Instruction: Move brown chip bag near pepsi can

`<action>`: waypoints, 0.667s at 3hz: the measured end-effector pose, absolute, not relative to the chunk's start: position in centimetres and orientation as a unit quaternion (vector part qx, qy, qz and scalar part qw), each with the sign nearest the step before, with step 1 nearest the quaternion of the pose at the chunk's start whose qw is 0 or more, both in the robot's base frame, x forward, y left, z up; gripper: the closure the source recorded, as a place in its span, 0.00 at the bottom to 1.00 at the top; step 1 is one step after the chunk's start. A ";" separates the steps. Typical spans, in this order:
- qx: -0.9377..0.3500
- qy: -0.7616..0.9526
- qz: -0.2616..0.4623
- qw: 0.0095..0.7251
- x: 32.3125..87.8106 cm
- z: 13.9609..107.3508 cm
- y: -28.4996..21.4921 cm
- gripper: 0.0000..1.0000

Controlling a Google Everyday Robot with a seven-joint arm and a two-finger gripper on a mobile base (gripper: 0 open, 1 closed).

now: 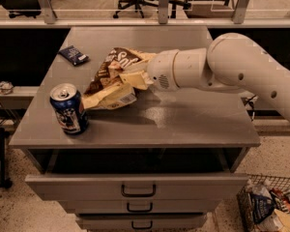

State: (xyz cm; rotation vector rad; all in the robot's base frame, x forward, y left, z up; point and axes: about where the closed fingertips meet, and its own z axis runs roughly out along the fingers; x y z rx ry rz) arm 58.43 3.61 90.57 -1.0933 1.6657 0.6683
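The brown chip bag (113, 79) lies crinkled on the grey cabinet top (183, 120), dark brown and cream-tan with white lettering. My gripper (134, 77) reaches in from the right on a white arm and is opening at the bag's right side. The pepsi can (68, 108) stands upright near the front left edge. The bag's lower left corner is close to the can, just right of it; I cannot tell if they touch.
A small dark blue flat packet (73, 55) lies at the back left of the top. Drawers (137, 190) sit below the front edge. A wire basket of snacks (270, 207) stands on the floor at lower right. Office chairs stand behind a rail.
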 end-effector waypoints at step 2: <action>-0.464 0.685 0.259 0.498 58.9 91.2 2.9 0.00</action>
